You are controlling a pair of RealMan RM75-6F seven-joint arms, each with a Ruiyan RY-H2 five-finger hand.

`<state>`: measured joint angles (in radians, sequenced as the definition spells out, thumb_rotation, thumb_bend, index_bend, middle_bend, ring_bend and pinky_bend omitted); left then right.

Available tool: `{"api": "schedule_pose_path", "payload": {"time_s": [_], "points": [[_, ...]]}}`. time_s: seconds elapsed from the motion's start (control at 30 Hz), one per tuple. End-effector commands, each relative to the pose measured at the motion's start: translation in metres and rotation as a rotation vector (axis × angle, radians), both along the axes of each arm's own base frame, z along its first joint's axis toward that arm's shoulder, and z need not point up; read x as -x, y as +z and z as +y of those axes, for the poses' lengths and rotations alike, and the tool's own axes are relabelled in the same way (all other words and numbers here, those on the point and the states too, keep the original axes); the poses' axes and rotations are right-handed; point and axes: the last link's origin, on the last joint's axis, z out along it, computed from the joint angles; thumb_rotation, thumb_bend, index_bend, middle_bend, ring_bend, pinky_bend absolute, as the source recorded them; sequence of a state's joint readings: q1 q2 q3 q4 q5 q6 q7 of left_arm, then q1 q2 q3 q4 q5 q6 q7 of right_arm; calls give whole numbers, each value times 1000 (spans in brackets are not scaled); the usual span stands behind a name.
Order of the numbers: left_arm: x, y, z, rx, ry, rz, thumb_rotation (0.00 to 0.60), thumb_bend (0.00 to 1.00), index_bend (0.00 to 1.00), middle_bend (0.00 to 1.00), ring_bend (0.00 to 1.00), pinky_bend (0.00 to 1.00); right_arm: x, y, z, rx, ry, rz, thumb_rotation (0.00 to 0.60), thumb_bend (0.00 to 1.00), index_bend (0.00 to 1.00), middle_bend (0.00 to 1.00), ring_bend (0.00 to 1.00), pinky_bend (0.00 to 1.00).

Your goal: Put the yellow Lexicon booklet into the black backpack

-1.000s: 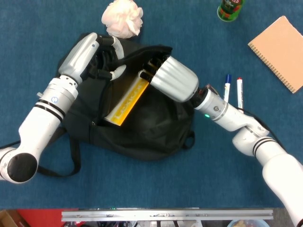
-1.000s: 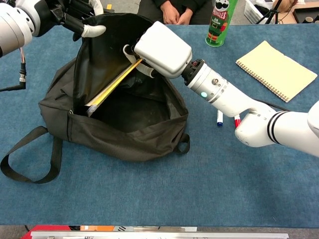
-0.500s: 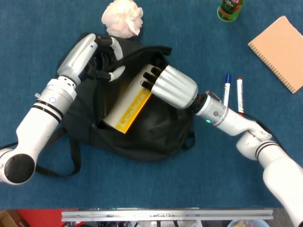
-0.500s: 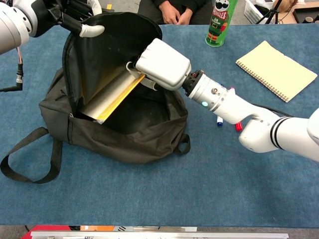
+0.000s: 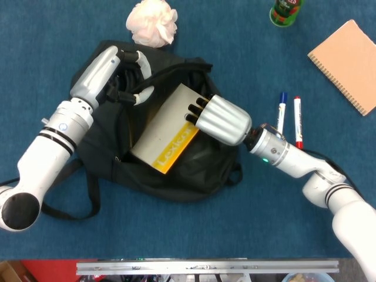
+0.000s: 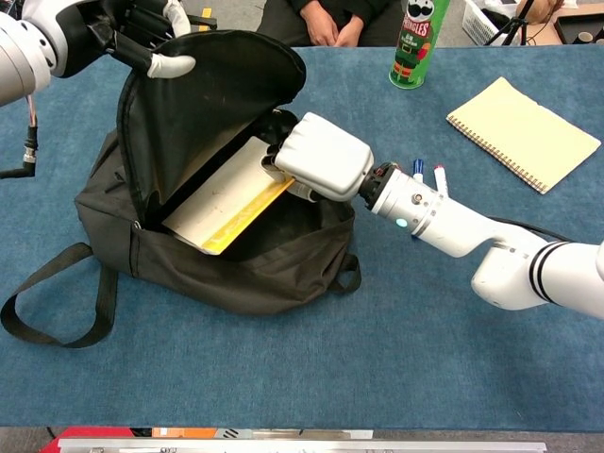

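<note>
1. The flat yellow-and-white Lexicon booklet [image 5: 167, 134] lay tilted in the mouth of the soft black fabric backpack [image 5: 194, 167], its lower corner already down inside the opening and its upper end still sticking out.
2. Its long axis ran on a diagonal, from that lower end near the backpack's left side up toward the right robot hand [image 6: 321, 159], which held the booklet by its upper end; how the fingers sat on it could not be made out behind the robot hand's shell.
3. The booklet therefore lay ahead of and below the right robot hand, so the remaining push probably ran along the booklet's own length, deeper into the bag.
4. The left robot hand [image 6: 142, 28] gripped the backpack's raised flap [image 6: 212, 85] at its far edge, holding the opening wide; it was well apart from the booklet.
5. The backpack rested on the blue table [image 5: 188, 235].
</note>
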<state>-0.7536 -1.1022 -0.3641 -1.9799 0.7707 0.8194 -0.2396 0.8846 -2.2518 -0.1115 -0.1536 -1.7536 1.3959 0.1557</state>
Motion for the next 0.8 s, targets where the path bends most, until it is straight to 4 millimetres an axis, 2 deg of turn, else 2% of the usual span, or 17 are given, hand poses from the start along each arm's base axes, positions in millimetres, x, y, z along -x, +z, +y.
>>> {"api": "schedule_pose_path", "payload": {"time_s": [0.03,0.53,0.8], "points": [[1,0,-1,2,0,2,600,330,595,651,653,759,2,-2,-1,6,-20,12,600,397,963,769,637,735],[0,1,-5,16,-3,5,600,329,590,650,653,759,-18,-11,-7,12,-98,-34,600,353,962,758,614,730],[2,3,-4,16,0,6,600,329,587,649,652,759,-20,-19,-1,-15,-106,-28,600,310,959,733,589,676]]}}
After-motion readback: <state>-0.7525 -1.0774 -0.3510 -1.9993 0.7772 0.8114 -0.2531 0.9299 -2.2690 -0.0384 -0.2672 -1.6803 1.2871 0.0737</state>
